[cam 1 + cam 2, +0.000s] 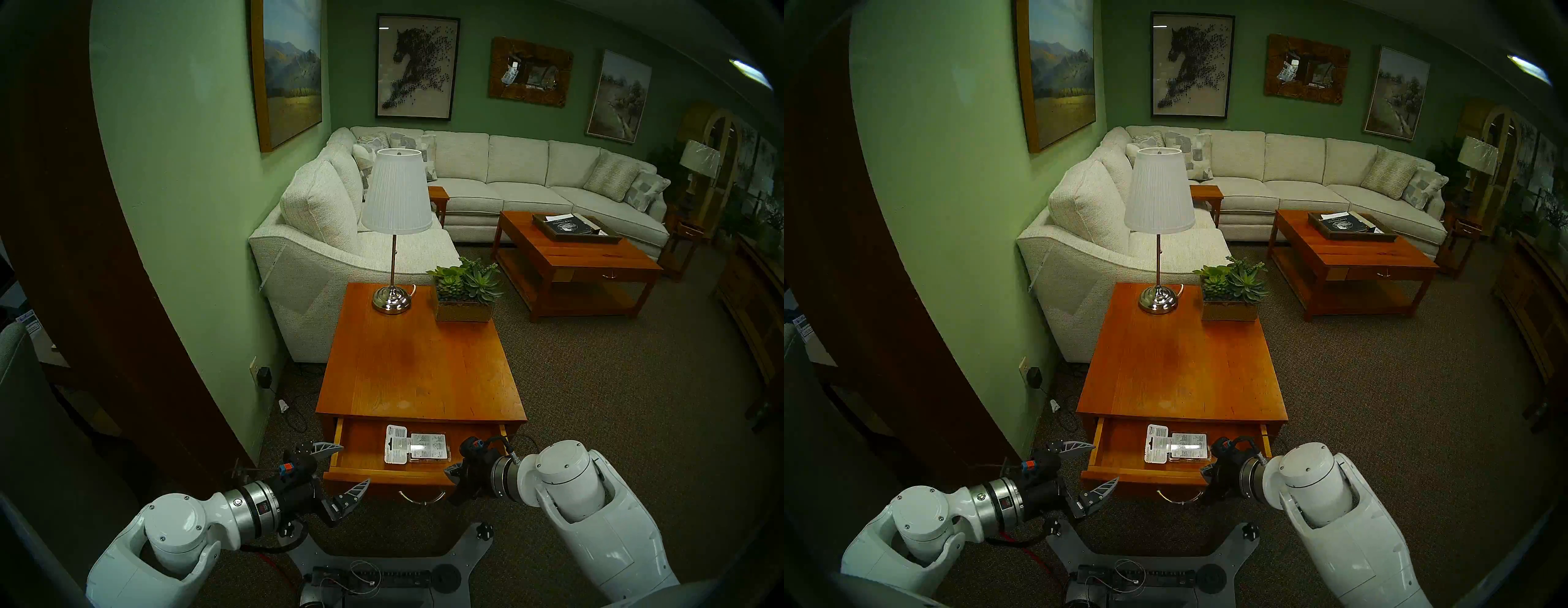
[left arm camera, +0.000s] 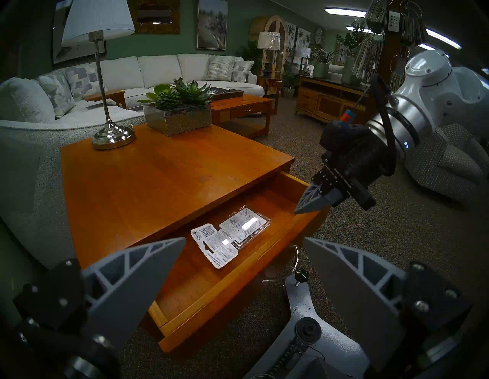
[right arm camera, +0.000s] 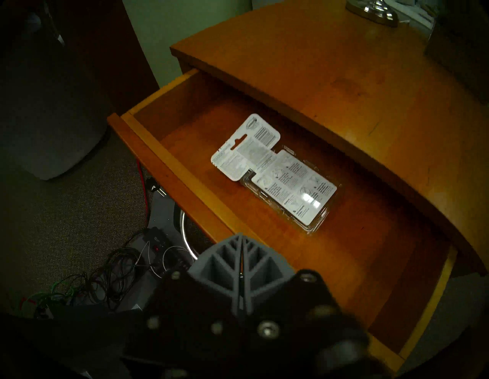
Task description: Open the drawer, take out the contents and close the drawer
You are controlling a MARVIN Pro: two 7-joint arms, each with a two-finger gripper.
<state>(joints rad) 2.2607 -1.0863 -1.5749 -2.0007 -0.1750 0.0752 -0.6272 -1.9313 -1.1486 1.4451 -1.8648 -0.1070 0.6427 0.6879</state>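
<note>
My right claw (image 3: 241,246) is pressed fully shut on nothing above the front right corner of the open drawer (image 3: 169,164); my left claw (image 1: 345,467) gapes wide, empty, at the front left corner. The blister pack (image 3: 275,172) lies flat mid-drawer (slick plastic, low profile). I judge shut fingers would merely skid it, and a careless descent could knock the drawer front.

White arm shells (image 1: 568,471), silver wrist rings, black housings, seemingly ribbed grey fingers (image 2: 132,267)
</note>
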